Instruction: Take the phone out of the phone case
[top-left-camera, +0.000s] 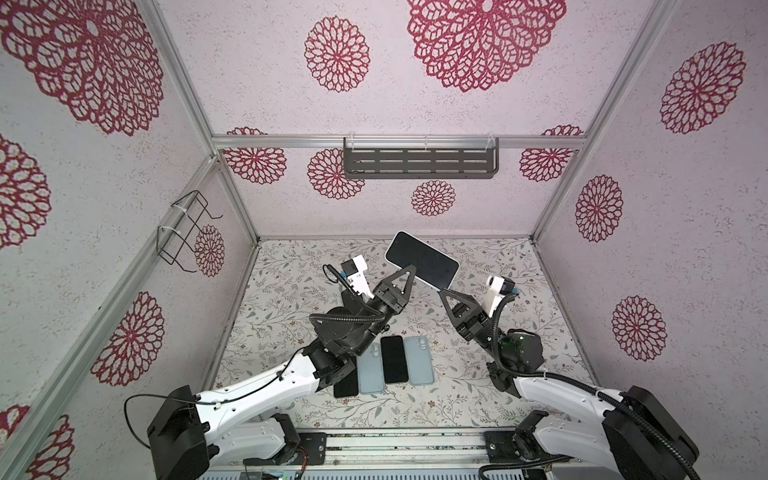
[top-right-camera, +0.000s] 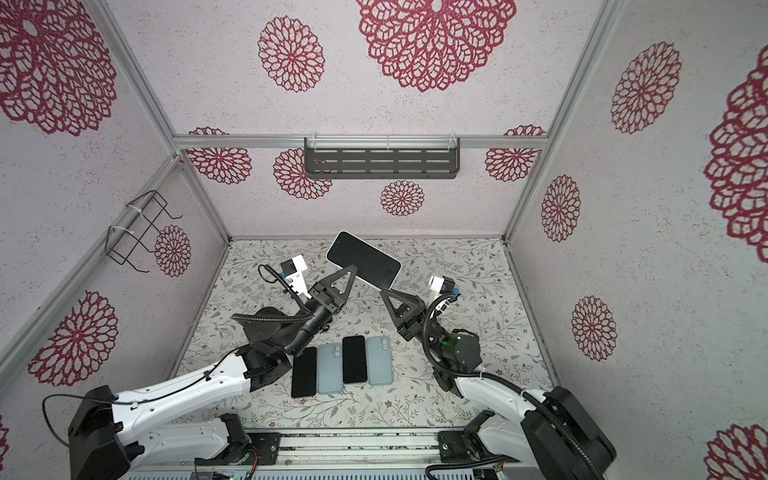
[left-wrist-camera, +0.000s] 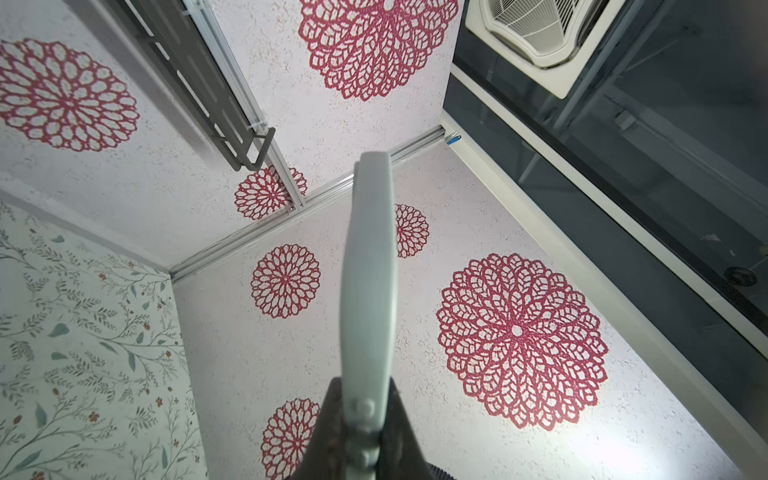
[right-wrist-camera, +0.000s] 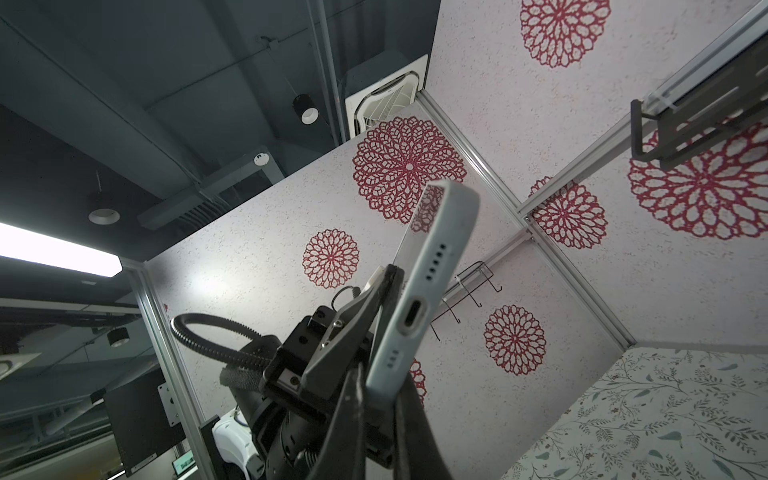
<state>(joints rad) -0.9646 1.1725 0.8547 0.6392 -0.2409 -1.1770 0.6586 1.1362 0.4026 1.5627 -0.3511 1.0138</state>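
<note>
The phone (top-left-camera: 422, 259) (top-right-camera: 363, 259), dark screen up, sits inside a pale blue-grey phone case (right-wrist-camera: 432, 266) and is held tilted in the air above the far middle of the table. My left gripper (top-left-camera: 409, 271) (top-right-camera: 351, 271) is shut on one long side of the phone case (left-wrist-camera: 368, 270), its jaws (left-wrist-camera: 365, 390) clamping front and back near the side buttons. My right gripper (top-left-camera: 444, 291) (top-right-camera: 384, 291) (right-wrist-camera: 382, 378) is shut on the case's bottom corner, next to the charging port cutout. The left arm's gripper body shows just behind it in the right wrist view.
Near the front of the flowered table (top-left-camera: 519, 374) lie two black phones (top-left-camera: 393, 359) (top-left-camera: 345, 386) and two pale blue cases (top-left-camera: 370, 370) (top-left-camera: 419, 359) in a row, partly under the left arm. A dark shelf (top-left-camera: 419, 162) hangs on the back wall, a wire rack (top-left-camera: 183, 232) on the left wall.
</note>
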